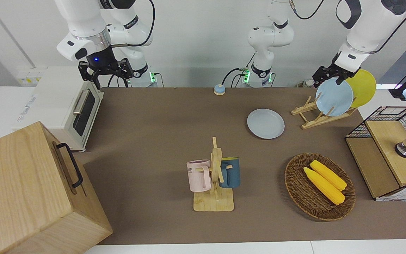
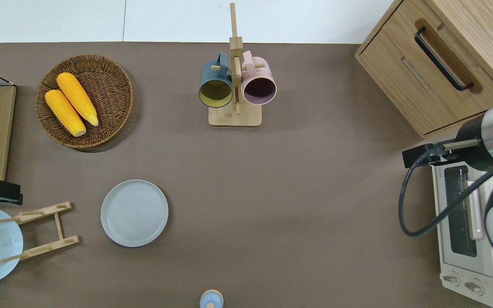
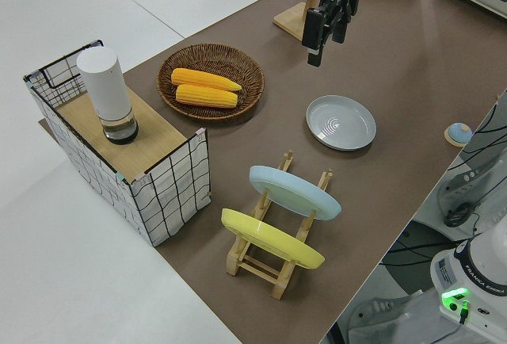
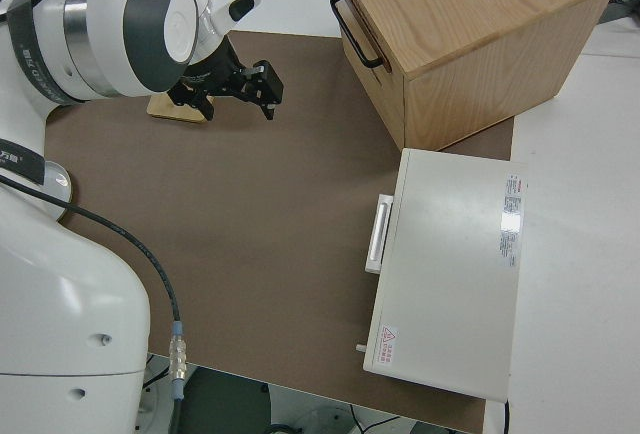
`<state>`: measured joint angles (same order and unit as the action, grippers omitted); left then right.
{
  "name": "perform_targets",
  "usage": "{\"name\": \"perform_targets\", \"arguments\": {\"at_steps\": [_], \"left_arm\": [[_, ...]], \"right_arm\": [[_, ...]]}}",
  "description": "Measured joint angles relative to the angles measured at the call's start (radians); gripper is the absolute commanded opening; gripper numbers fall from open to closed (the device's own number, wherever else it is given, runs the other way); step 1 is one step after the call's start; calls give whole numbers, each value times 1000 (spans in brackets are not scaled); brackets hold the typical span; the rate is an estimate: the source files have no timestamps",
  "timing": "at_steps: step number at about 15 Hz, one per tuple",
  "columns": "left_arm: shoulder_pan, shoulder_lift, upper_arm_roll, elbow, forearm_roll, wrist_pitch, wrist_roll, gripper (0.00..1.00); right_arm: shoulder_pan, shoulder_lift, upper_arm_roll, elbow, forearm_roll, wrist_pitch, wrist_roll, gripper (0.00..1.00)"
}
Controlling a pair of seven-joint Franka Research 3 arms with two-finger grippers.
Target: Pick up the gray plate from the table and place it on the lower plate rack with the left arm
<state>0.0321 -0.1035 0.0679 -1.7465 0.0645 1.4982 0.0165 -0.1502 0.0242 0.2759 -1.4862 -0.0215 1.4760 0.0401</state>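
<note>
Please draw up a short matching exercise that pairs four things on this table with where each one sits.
Column A:
1. gray plate
2. light blue plate
3. corn cobs
4. pink mug

Column B:
a. hanging on the wooden mug stand
b. lying flat on the table
c. in the wicker basket
d. standing on edge in the plate rack

Pairs: 1-b, 2-d, 3-c, 4-a

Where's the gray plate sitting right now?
The gray plate lies flat on the table, beside the wooden plate rack at the left arm's end, nearer the robots than the corn basket.
</note>
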Motion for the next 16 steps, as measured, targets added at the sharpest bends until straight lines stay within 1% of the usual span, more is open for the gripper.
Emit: {"name": "perform_targets", "arguments": {"at_steps": [1, 3, 7, 16], "left_arm": [[0, 9, -1, 15, 0, 0, 0, 987], [0, 12, 0, 27, -3, 0, -79, 987], [0, 19, -2, 34, -6, 0, -135, 987], [-26, 38, -1, 28, -15, 6, -151, 987]], "right_arm": [[0, 0, 0, 0, 0, 0, 0, 983], [0, 0, 0, 0, 0, 0, 0, 983], [0, 0, 0, 0, 0, 0, 0, 983], [0, 0, 0, 0, 0, 0, 0, 983]]}}
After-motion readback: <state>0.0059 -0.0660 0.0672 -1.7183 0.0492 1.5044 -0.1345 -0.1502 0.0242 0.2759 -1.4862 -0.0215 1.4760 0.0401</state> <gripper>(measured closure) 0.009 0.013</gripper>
